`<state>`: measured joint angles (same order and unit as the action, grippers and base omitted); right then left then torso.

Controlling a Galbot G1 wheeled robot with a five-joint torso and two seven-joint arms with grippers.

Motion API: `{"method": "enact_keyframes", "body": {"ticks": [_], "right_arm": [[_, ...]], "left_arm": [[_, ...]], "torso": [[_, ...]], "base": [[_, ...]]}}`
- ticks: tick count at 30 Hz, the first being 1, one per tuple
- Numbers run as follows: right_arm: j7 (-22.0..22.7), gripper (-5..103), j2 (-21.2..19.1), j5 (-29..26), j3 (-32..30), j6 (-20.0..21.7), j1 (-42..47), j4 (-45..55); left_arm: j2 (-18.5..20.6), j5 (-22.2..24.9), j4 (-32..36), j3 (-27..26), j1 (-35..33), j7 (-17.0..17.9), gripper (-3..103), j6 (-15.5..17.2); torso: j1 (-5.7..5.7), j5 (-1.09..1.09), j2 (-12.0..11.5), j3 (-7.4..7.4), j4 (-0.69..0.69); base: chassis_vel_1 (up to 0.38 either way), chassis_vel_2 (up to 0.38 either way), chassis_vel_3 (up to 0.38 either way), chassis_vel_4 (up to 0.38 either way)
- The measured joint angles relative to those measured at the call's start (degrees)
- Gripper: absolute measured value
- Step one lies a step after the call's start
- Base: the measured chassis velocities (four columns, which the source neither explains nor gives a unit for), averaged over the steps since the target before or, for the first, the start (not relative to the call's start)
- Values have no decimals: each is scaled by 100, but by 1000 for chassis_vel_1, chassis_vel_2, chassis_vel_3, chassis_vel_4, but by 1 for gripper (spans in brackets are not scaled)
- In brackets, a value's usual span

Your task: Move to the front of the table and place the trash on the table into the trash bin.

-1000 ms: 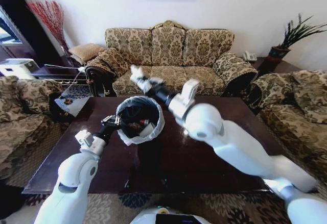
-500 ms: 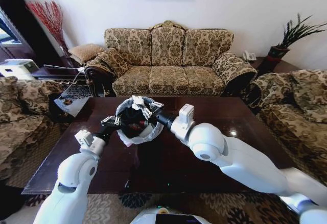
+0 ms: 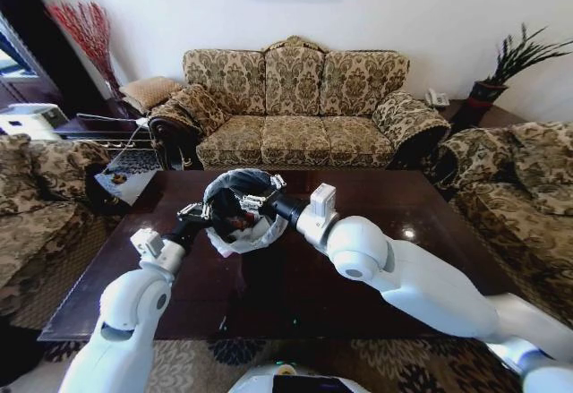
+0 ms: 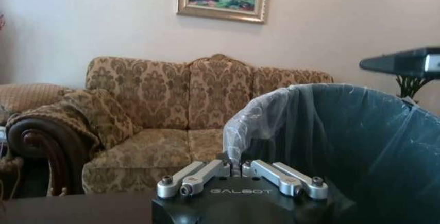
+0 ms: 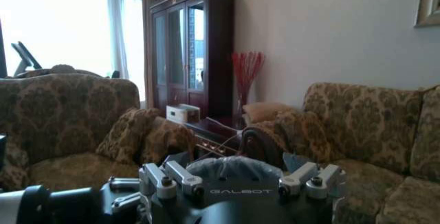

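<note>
Trash bin [image 3: 240, 216] stands on the dark surface [image 3: 358, 294], near its far left part, bag-lined, with trash [image 3: 240, 221] inside. Left hand [image 3: 199, 214] is closed on the bin's near-left rim, pinching the liner. Right hand [image 3: 257, 201] sits over the bin mouth, fingers spread wide, holding nothing. Sofa [image 3: 295, 98] stands beyond the surface.

Daylight flooding in through window [image 5: 65, 33], overexposing it. Table [image 3: 394, 259] showing small glare spots. Head view bending strongly at edges. Nearby gripper bodies blurring slightly in wrist views.
</note>
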<state>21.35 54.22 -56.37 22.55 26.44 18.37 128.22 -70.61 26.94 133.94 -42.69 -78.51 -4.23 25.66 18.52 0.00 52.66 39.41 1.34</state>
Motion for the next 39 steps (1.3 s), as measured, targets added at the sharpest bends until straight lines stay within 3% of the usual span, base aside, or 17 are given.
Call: {"method": "enact_keyframes", "body": {"ticks": [1,2,7,11,13,14,16,17,21,36,39], "right_arm": [[16,88,-15,11,-59,-17,14,-4],[79,97,-66,51,-194,-69,78,-11],[318,99,-244,282,-524,-224,384,-93],[510,100,-412,847,-905,-315,991,-282],[442,100,-443,1549,-1755,-290,1973,-514],[442,100,-443,1549,-1755,-290,1973,-514],[78,100,-182,2188,-2964,-229,3488,-667],[25,100,-105,2292,-3136,-261,3698,-704],[-216,100,158,2756,-3558,-515,4222,-932],[-452,100,729,3185,-4413,-957,4999,-1536],[-468,100,922,3465,-4725,-1344,5439,-1668]], "left_arm": [[0,0,0,0,0,0,3,0],[-2,0,0,-9,0,0,3,0],[-24,0,0,-66,-25,0,3,-9],[-44,0,6,-85,-30,-2,3,-21],[-55,2,16,-91,-42,-7,3,-38],[-55,2,16,-91,-42,-7,3,-38],[-52,4,15,-95,-64,-15,3,-57],[-53,6,15,-96,-67,-17,3,-64],[-53,7,17,-112,-90,-21,3,-89],[-113,6,68,-129,-130,-51,3,-147],[-132,-4,67,-96,-128,-74,3,-149]], "torso": [[0,0,0,0,0],[0,0,0,0,0],[0,1,0,0,1],[0,1,0,0,-1],[0,0,0,0,-1],[0,0,0,0,-1],[0,1,0,0,-3],[-1,2,0,0,-3],[-1,0,0,0,0],[0,1,0,0,1],[1,2,0,1,-4]], "base": [[0,0,0,0],[0,0,0,0],[0,0,0,0],[0,0,0,0],[0,0,0,0],[0,0,0,0],[0,0,0,0],[0,0,0,0],[0,0,0,0],[-142,-137,149,148],[-271,-282,254,269]]}}
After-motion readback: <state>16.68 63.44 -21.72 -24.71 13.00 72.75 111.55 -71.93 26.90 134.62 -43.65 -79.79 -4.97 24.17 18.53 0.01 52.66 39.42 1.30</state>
